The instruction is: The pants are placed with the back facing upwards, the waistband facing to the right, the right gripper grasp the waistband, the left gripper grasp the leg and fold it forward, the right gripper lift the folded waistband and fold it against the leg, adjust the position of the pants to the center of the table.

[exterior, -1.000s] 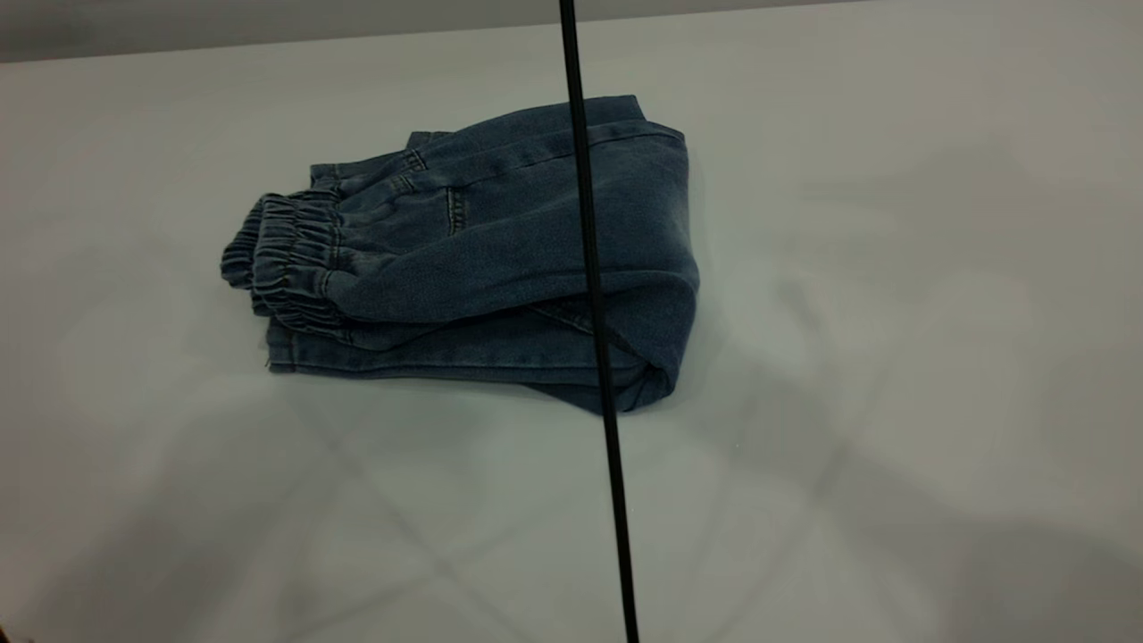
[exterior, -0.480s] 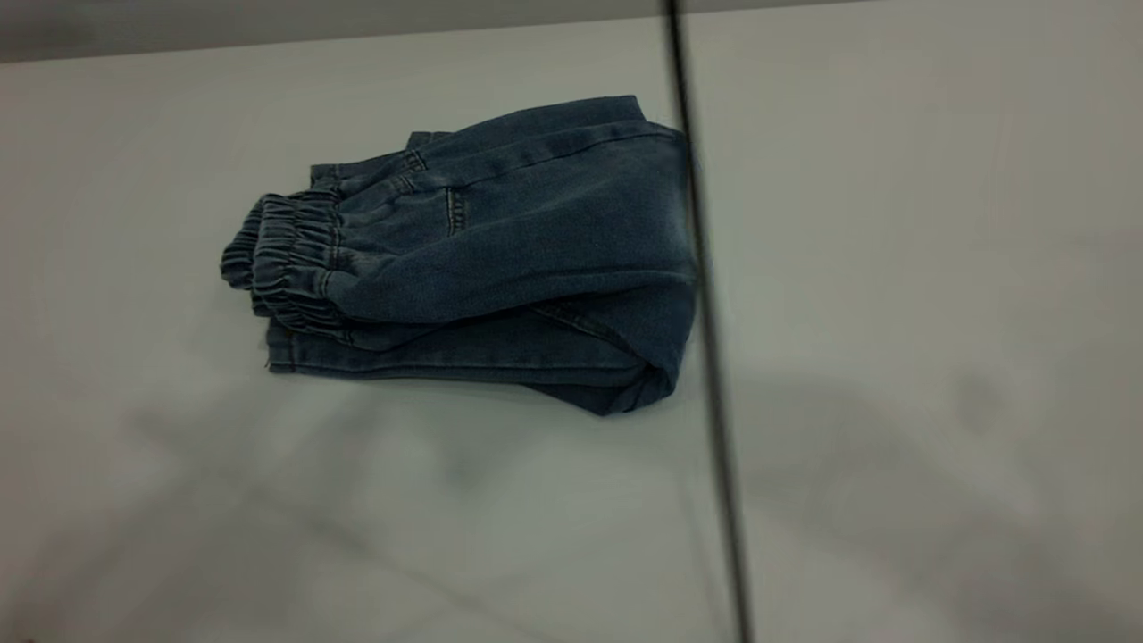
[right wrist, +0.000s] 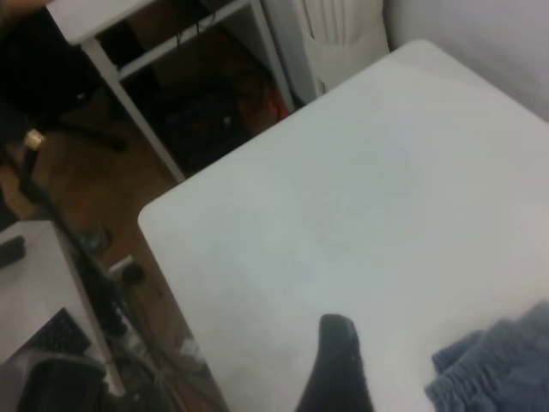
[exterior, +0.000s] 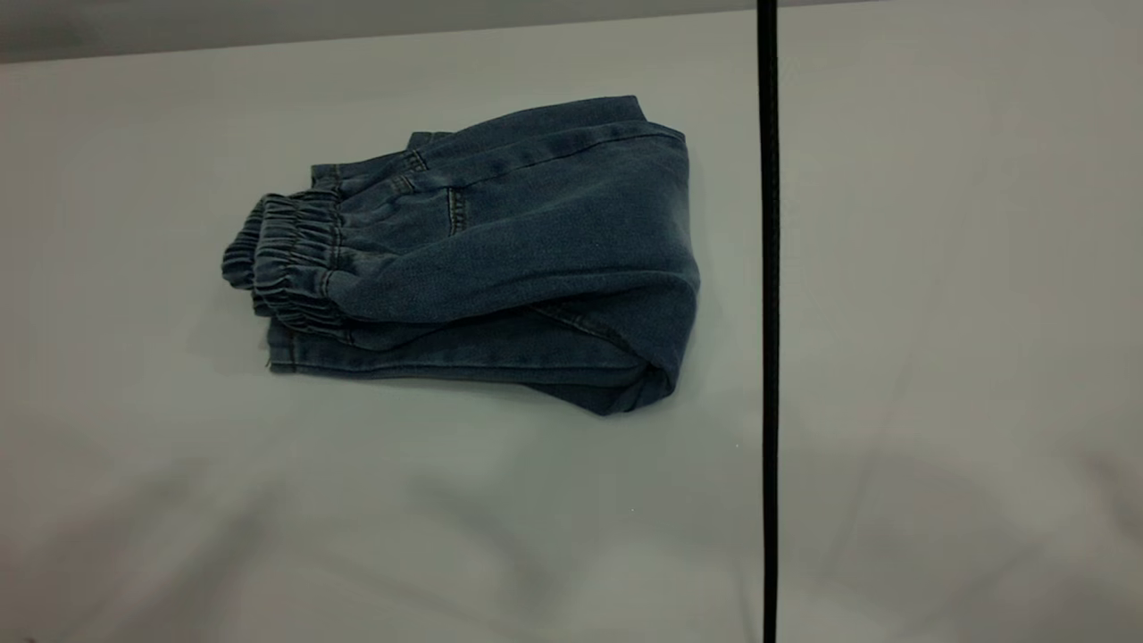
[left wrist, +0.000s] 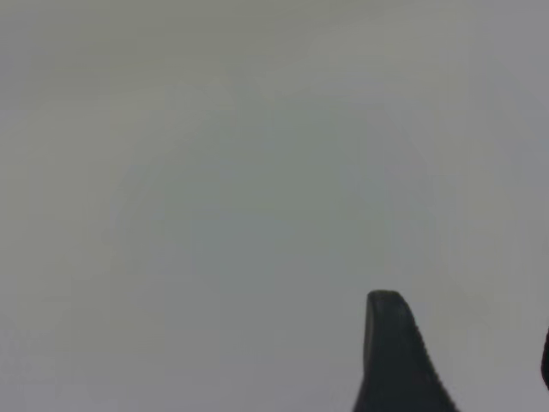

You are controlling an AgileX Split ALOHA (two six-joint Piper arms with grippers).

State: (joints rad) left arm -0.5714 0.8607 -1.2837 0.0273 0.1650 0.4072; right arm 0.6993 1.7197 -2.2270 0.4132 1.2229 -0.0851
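Nearest the camera, bare bench point(exterior: 500, 536) carries only soft shadows. Beyond that, left of centre, the pants point(exterior: 482, 259) lie folded into a compact bundle, flat on the bench, with nothing touching them. Their gathered waistband point(exterior: 290, 268) sits at the bundle's left end, the rounded fold at the right. Just right of the bundle, a thin black cable point(exterior: 768, 321) hangs straight down across the exterior view. The left gripper point(left wrist: 399, 360) hovers over bare bench, and the right gripper point(right wrist: 339, 365) hangs high beside the waistband; both are partly open.
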